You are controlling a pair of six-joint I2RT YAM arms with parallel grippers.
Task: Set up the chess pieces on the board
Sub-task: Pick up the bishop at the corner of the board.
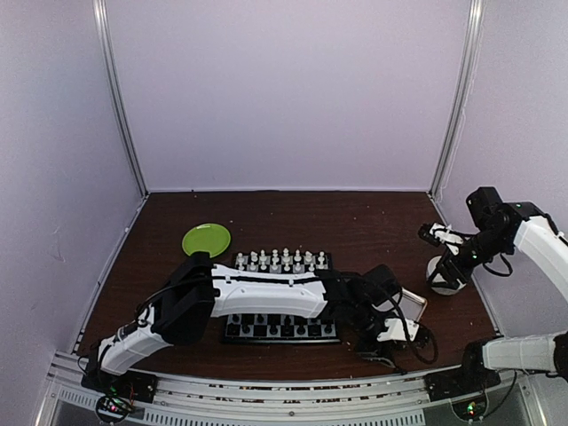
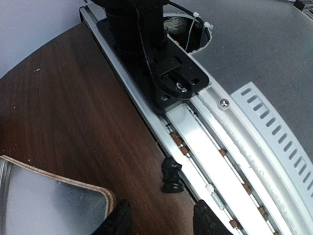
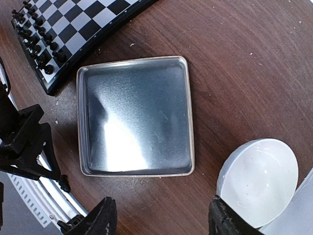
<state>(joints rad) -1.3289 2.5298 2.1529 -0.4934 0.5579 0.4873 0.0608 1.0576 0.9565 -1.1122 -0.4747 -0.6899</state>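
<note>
Presently, the left pincer (image 2: 164, 223), released and empty, faces a stray black piece (image 2: 171, 176) at the worktop's (image 2: 73, 122) near edge, well off the board (image 3: 98, 19); a finger (image 2: 208, 221) catching the adjacent rail (image 2: 195, 142) may topple it.

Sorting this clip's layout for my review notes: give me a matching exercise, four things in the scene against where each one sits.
Things:
1. green plate
2. metal tray
3. lone black piece
4. white pieces

Places:
A. lined up along the far rows of the board
B. off the board, on the table beside the near rail
C. on the table to the right of the board, nothing in it
D. on the table beyond the board's far-left corner

Pairs: 1-D, 2-C, 3-B, 4-A
</note>
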